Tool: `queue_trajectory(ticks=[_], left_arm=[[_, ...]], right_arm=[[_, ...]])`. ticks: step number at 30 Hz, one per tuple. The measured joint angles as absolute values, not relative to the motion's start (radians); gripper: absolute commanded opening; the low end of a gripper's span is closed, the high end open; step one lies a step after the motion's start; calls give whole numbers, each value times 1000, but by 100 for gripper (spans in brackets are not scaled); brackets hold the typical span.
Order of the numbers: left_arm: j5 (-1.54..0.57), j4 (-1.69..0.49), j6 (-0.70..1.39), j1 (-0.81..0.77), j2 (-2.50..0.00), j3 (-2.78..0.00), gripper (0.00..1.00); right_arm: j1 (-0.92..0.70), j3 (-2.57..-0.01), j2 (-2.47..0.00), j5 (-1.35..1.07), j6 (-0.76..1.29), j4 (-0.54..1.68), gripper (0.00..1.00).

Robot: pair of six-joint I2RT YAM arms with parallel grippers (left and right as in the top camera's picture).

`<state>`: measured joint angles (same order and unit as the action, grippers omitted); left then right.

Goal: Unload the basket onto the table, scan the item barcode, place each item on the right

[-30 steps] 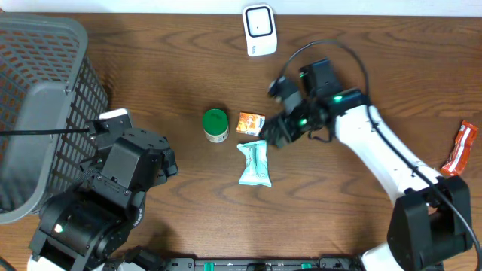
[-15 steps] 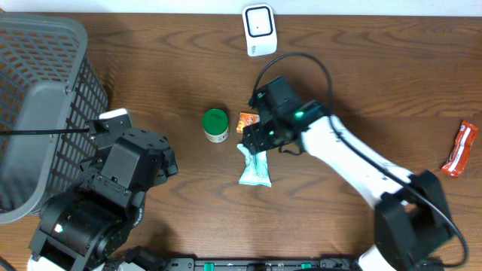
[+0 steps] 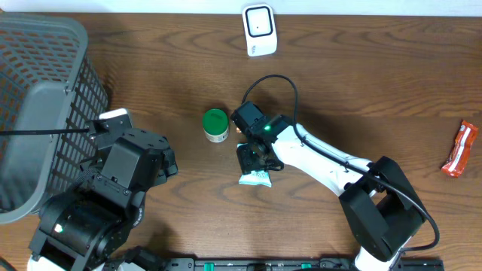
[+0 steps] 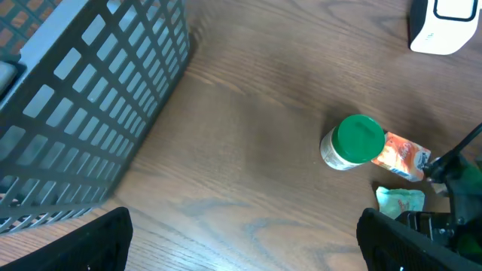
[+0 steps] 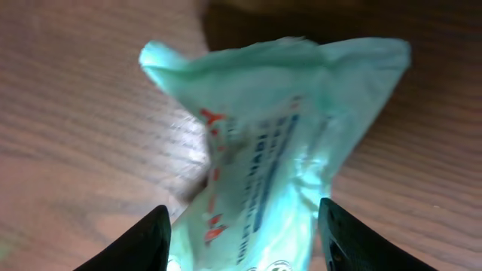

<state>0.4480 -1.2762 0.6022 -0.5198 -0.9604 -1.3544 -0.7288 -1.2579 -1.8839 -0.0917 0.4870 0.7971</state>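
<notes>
Near the middle of the table, flat on the wood, on the near-edge side of the green-lidded jar and a small orange packet: mint-green packet, the piece to scan. Straddled by the right gripper, one finger at each long side, jaws part-way in; probably brushing the film, but cannot tell from the wrist view whether truly pinched. Toward the left edge, beside the grey basket, left gripper spread wide and holding nothing. To do the pick well: close gently across the narrow waist rather than on a crimped end, soft film being likely to crumple and slip; lift straight up before travelling, clearing jar and orange packet. Then carry toward the white scanner at the far edge and turn the printed face to its window, held taut to keep the code flat. Red and blue print along the packet's length, too blurred to read; no barcode seen on the upper side, so possibly underneath. Also a red wrapper at the right edge, lettering illegible.
</notes>
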Motion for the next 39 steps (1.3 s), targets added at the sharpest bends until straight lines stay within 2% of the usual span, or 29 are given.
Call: queue_trajectory(ticks=[1, 6, 7, 13, 20, 24, 31, 34, 39], left_arm=[[448, -1276, 602, -520, -960, -1354, 95], [448, -1276, 602, -520, -960, -1354, 95], [448, -1276, 602, -520, -960, -1354, 95], [448, -1277, 602, -520, -960, -1354, 95], [448, -1277, 602, -520, -960, -1354, 95], [448, -1276, 602, -520, -960, -1354, 95], [448, -1277, 602, -520, -960, -1354, 96], [448, -1277, 602, -520, -960, -1354, 95], [448, -1276, 602, -520, -960, -1354, 95]], right_arm=[[-729, -1258, -1884, -84, 490, 797, 52], [-729, -1258, -1911, -69, 503, 795, 4], [-729, -1258, -1921, -67, 507, 795, 1], [-721, -1281, -1921, -95, 516, 842, 1], [-624, -1446, -1936, -399, 507, 1237, 1], [-535, -1559, -1936, -591, 408, 1431, 1], [-363, -1573, -1937, -820, 219, 1687, 1], [-324, -1573, -1937, -854, 160, 1671, 2], [-310, -1571, -1937, -815, 128, 1381, 2]])
